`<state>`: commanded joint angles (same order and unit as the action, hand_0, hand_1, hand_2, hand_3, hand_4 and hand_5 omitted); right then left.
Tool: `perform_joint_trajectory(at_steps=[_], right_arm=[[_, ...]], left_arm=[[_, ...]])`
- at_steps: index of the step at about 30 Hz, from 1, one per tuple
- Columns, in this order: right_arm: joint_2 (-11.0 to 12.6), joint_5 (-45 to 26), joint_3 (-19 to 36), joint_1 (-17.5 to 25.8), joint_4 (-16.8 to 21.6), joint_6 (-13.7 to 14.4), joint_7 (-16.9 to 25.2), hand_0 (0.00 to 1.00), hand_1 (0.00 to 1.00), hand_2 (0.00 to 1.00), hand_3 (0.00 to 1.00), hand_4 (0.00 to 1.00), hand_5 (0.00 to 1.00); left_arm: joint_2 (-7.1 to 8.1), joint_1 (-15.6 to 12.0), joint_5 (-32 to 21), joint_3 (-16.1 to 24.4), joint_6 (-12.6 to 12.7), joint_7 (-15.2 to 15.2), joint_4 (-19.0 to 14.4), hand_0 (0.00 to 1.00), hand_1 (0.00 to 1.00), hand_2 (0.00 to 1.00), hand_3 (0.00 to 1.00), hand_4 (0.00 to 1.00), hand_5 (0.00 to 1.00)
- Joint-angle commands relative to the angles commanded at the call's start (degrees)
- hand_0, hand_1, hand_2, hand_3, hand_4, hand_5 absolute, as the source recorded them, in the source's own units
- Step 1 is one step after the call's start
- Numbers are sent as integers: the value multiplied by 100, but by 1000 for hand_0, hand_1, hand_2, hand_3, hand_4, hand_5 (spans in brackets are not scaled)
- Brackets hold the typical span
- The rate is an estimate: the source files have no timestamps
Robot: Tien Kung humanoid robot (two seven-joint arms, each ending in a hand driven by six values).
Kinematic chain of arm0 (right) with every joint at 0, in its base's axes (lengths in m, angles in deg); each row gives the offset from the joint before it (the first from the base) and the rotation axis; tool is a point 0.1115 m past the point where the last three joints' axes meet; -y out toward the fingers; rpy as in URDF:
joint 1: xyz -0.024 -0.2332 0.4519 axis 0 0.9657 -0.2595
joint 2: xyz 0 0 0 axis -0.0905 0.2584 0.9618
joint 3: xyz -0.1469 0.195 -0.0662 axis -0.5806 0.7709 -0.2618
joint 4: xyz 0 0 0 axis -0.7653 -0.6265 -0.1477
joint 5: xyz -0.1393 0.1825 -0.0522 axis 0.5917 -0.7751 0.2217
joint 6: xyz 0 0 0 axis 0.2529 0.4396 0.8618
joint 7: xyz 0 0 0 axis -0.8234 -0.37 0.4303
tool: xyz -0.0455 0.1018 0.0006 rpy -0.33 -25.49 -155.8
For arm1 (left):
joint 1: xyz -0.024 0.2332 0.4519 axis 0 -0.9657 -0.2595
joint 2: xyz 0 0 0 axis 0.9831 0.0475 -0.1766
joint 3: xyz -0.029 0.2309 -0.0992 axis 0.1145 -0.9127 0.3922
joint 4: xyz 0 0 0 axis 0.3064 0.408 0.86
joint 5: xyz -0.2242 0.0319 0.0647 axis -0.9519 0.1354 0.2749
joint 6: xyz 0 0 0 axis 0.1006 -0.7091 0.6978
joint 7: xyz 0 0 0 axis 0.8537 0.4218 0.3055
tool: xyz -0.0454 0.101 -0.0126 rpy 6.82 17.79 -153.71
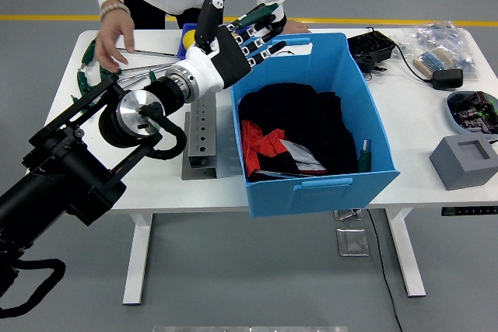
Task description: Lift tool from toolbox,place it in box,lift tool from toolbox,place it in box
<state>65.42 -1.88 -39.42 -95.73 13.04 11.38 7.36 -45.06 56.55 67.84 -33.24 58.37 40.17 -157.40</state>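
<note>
My left hand point(247, 30) is raised over the far left corner of the big blue box point(319, 188). Its thumb points up and its fingers point(268, 40) reach over the box rim, with a green-handled tool point(261, 12) showing between them. The small blue toolbox point(187, 35) lies behind the hand, mostly hidden, and something yellow point(189, 40) shows inside it. Black cloth, a red item and another green-handled tool point(366, 155) lie in the box. A person at the far side has one hand point(115, 33) on the T-handle wrenches point(99, 77) and the other hand point(285, 27) behind the box.
A grey metal block with holes point(201, 141) lies left of the box, under my forearm. At the right are a black charger point(372, 48), plastic bags point(440, 44), a bowl of parts point(473, 108) and a grey foam block point(467, 161).
</note>
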Motion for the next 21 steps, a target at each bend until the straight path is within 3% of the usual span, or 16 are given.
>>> perform_joint_trajectory(at_steps=[5,6,11,12,15,17,18,21], right_arm=[[6,9,-17,-17,6,-1,-5,635,620,697,555,812,644],[8,4,-21,-17,7,0,-6,636,620,697,556,813,644],[20,-4,-49,-48,17,1,-14,636,620,697,556,813,644],[24,-8,-59,-60,19,2,-14,636,620,698,556,814,644],[36,-65,-111,-89,24,15,-4,636,620,698,556,814,644],[43,-93,-131,-99,25,26,5,636,620,698,556,814,644],[46,-112,-144,-102,26,34,13,636,620,696,556,815,644],[57,-126,-152,-110,26,50,24,636,620,696,556,815,644]], left_arm=[[-198,324,246,-700,-367,-170,404,787,816,908,878,807,908],[-260,388,471,-858,-487,-183,538,759,784,853,822,806,895],[-579,727,1657,-1641,-1158,-301,1255,759,784,853,822,806,895],[-617,792,1918,-1798,-1281,-329,1435,716,761,825,812,813,917],[-617,952,2663,-2116,-1554,-387,1943,716,761,825,812,813,917],[-617,1020,3110,-2186,-1636,-335,2191,716,761,825,812,813,917],[-617,1062,3370,-2218,-1626,-271,2319,572,690,761,805,815,918],[-617,1193,4115,-2280,-1438,-118,2633,572,690,761,805,815,918]])
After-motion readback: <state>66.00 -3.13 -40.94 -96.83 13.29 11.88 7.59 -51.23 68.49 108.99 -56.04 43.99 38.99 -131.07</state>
